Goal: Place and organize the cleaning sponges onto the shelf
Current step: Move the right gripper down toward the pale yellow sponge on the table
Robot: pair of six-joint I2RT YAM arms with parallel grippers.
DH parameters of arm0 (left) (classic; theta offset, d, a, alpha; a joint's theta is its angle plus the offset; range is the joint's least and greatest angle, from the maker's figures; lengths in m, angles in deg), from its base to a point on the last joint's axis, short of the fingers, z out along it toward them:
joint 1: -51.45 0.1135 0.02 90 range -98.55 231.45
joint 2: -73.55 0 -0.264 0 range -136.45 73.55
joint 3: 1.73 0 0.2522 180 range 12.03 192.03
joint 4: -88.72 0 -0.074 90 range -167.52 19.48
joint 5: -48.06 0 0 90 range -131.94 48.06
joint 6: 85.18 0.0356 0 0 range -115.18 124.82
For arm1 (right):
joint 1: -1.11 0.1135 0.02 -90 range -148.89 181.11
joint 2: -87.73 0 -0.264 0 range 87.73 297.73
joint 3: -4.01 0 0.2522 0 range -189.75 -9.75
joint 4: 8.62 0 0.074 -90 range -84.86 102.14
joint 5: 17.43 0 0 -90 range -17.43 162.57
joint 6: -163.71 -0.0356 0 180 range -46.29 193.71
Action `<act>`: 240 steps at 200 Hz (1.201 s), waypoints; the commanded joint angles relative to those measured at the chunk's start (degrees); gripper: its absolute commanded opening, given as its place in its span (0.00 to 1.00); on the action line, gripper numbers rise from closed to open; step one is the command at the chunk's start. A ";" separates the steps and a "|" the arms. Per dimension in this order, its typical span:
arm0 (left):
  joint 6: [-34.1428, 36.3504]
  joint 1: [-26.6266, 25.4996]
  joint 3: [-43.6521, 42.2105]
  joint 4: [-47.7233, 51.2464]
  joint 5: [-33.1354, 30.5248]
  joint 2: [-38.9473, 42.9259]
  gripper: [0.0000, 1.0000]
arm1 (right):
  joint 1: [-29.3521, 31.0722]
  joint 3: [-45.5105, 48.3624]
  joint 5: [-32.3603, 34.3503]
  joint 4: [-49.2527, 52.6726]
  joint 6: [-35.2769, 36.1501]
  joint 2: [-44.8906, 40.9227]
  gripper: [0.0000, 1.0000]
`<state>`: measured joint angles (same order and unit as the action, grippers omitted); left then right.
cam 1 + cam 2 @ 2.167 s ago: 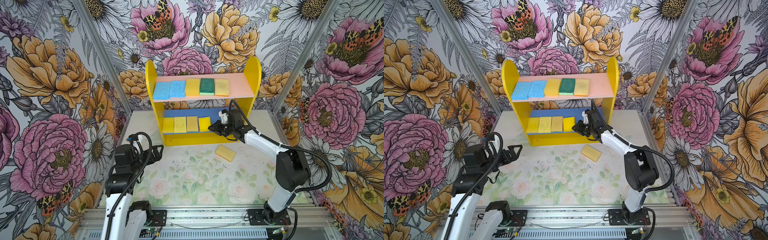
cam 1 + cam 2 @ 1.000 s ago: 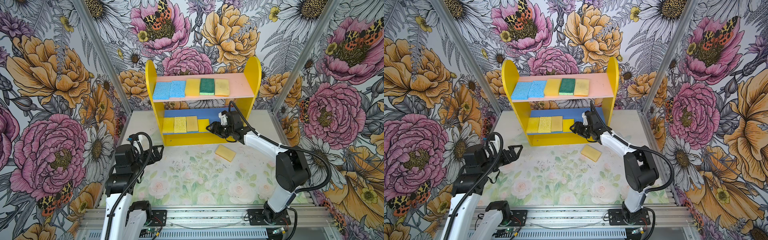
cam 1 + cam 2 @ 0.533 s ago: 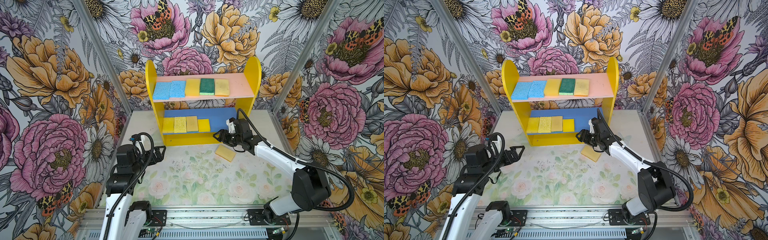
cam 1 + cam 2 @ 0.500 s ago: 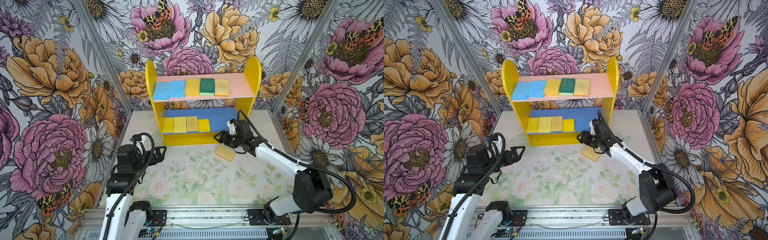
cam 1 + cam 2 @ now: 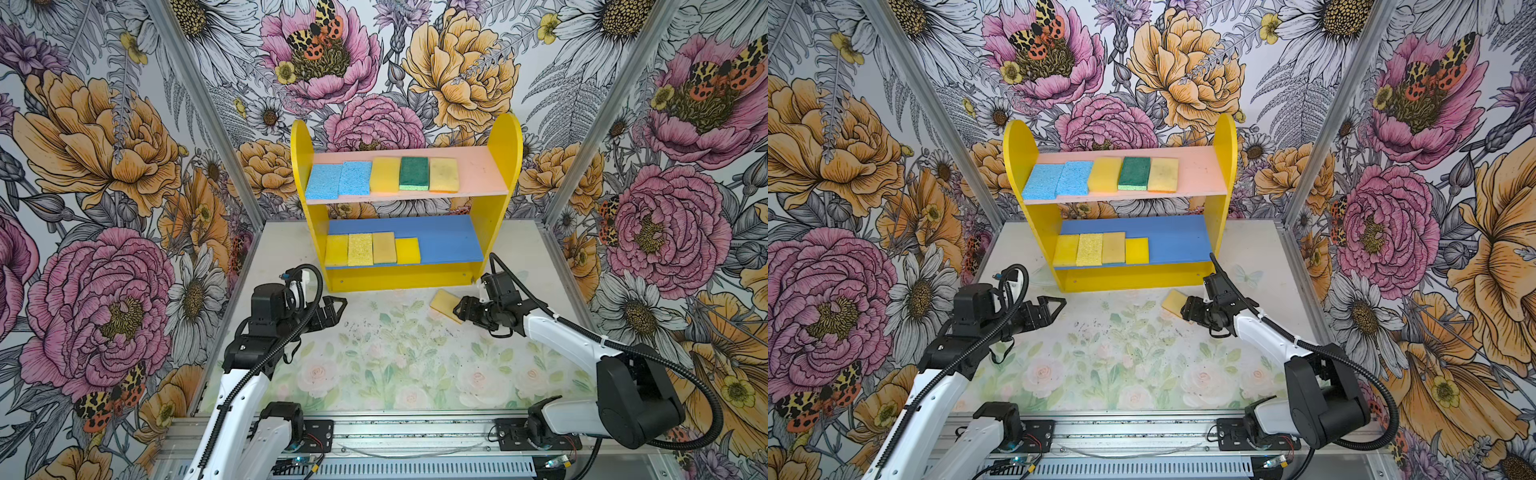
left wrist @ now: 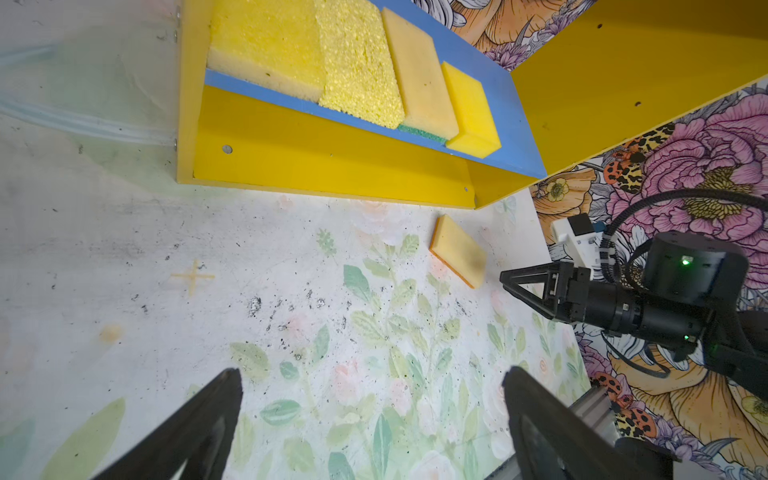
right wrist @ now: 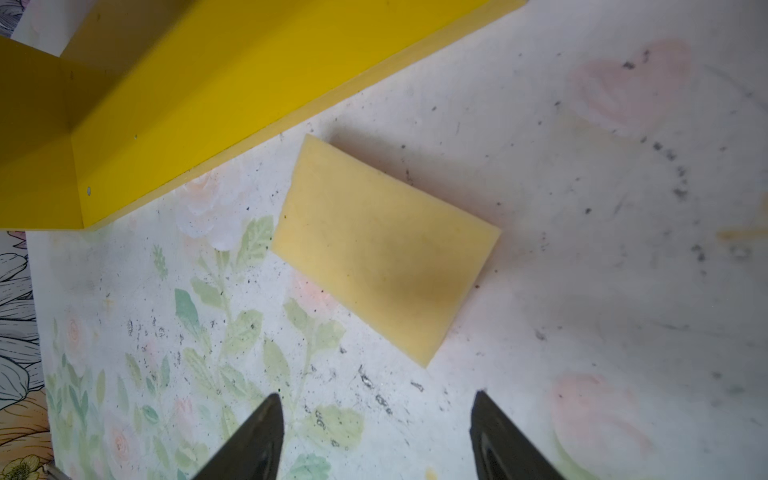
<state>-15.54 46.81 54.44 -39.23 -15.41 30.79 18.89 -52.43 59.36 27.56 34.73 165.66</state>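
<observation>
The shelf (image 5: 505,137) stands upright at the back of the bench (image 5: 395,357). It has yellow round-topped sides, a pink upper board (image 5: 478,176) and a blue lower board (image 5: 451,243). Five sponges lie flat in a row on the upper board: two light blue sponges (image 5: 323,182), a yellow sponge (image 5: 385,174), a green sponge (image 5: 414,171) with its dark face up, and a tan sponge (image 5: 444,174). Four yellow sponges (image 5: 360,249) lie side by side at the lower board's left end in both top views. A loose sponge (image 7: 382,249), pale yellow, lies flat and askew on the bench, just beside the shelf's base strip (image 5: 399,277).

On the shelf (image 5: 505,137) lie nine sponges (image 5: 385,174); a tenth sponge (image 5: 442,301) lies on the table (image 5: 395,357) before it.
</observation>
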 commanded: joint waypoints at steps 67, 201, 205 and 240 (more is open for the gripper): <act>1.37 -1.89 -0.40 -1.57 1.53 1.06 0.99 | -2.22 -5.80 6.16 -6.83 4.69 7.02 0.79; 1.36 -2.53 -0.43 -1.54 0.99 0.14 0.99 | -2.41 -6.39 1.60 -16.79 6.41 16.97 0.81; 1.38 -2.53 -0.41 -1.54 0.99 0.07 0.99 | -2.42 -6.47 1.19 -16.79 6.26 17.26 0.81; 1.40 -2.67 -0.46 -1.54 1.01 0.05 0.99 | -2.38 -7.02 -1.85 -17.64 4.16 18.74 0.81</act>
<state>-15.52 44.53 54.44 -39.63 -15.11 31.03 16.77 -57.71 60.25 12.19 40.08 183.37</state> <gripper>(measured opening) 0.988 0.808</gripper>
